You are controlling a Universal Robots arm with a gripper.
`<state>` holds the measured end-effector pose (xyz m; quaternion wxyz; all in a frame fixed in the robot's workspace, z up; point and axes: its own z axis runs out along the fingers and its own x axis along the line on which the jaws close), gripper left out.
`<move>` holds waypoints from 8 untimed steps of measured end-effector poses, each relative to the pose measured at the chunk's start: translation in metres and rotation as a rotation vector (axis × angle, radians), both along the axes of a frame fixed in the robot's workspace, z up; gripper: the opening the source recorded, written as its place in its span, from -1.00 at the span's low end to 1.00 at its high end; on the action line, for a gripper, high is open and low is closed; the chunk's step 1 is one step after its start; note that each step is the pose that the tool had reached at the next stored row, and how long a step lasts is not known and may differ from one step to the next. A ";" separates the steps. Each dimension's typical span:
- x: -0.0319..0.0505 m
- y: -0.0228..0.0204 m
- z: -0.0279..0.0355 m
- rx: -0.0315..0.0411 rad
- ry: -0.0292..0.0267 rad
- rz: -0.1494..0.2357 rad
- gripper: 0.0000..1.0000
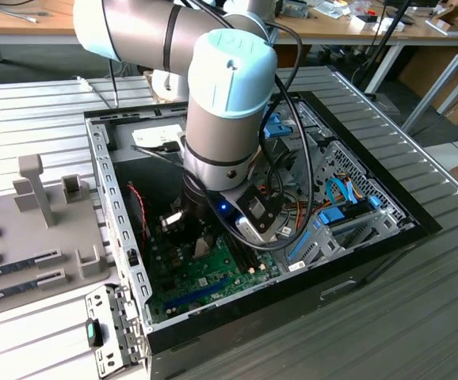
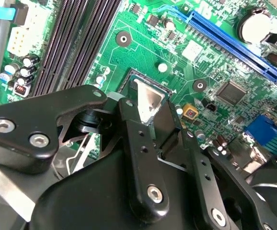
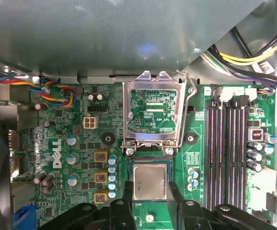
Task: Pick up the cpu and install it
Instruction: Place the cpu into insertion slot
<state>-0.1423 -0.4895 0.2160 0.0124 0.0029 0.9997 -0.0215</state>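
i have the arm reaching down into the open computer case, wrist low over the green motherboard in the exterior view. in the first wrist view the cpu lies flat in the socket just below the hinged metal socket frame, which stands swung open and upright with its green underside facing the camera. the gripper straddles the chip: one black finger sits at one edge and the other at the opposite edge, both close to it, though whether the pads press or only flank it i cannot tell for sure. in the second wrist view the cpu shows as a shiny wedge between the finger tips, level with the socket. the four black memory slots run beside the socket, and the long blue expansion slot lies well apart from it.
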 end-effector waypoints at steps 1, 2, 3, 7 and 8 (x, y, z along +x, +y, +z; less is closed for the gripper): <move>0.0000 0.0000 0.0024 0.0000 0.0000 0.000 -0.18; 0.0006 0.0000 0.0029 0.0011 -0.0002 0.000 -0.18; 0.0010 0.0003 0.0034 0.0022 0.0000 0.000 -0.18; 0.0037 0.0016 0.0047 0.0247 0.0001 0.000 -0.47; 0.0063 0.0016 0.0050 0.0399 0.0000 0.000 -0.71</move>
